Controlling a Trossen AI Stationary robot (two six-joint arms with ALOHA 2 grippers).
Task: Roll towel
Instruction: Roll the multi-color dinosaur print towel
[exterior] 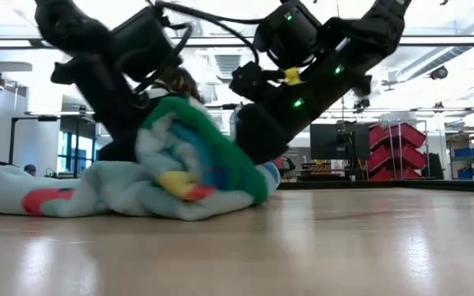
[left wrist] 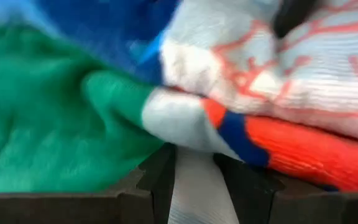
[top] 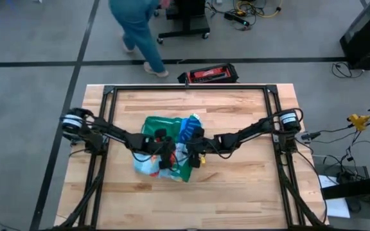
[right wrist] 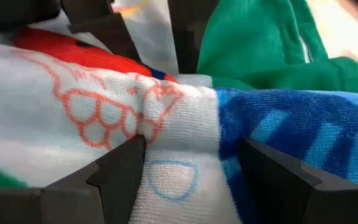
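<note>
The towel (top: 166, 144) lies bunched in the middle of the wooden table, with a green border and a pale centre printed in red and blue. In the low view it is a rounded hump (exterior: 192, 164) with a flatter tail (exterior: 23, 196) resting on the table. My left gripper (top: 162, 156) is down in the bunch from the left. My right gripper (top: 194, 153) is in it from the right. Each is shut on cloth. The fingertips are hidden in the cloth in the high and low views. My left gripper pinches a pale fold of the towel (left wrist: 197, 186) between its two fingers (left wrist: 157, 180), in a narrow gap. Green, blue and red cloth piles up just past the fingers. Whether it holds one layer or several does not show. My right gripper has a thick bunched fold of the towel (right wrist: 179, 165) between its two fingers (right wrist: 120, 171), where the pale printed part meets the blue. The cloth puckers at one finger's inner edge (right wrist: 143, 127). The fold fills the wide gap. The bundle's underside rests on the table (exterior: 179, 215).
A black frame (top: 191, 88) runs round the table's far edge and sides. A red and black case (top: 209, 74) lies just beyond the far edge, and a person (top: 137, 29) walks past there. Bare wood (top: 191, 199) lies on the near side of the towel.
</note>
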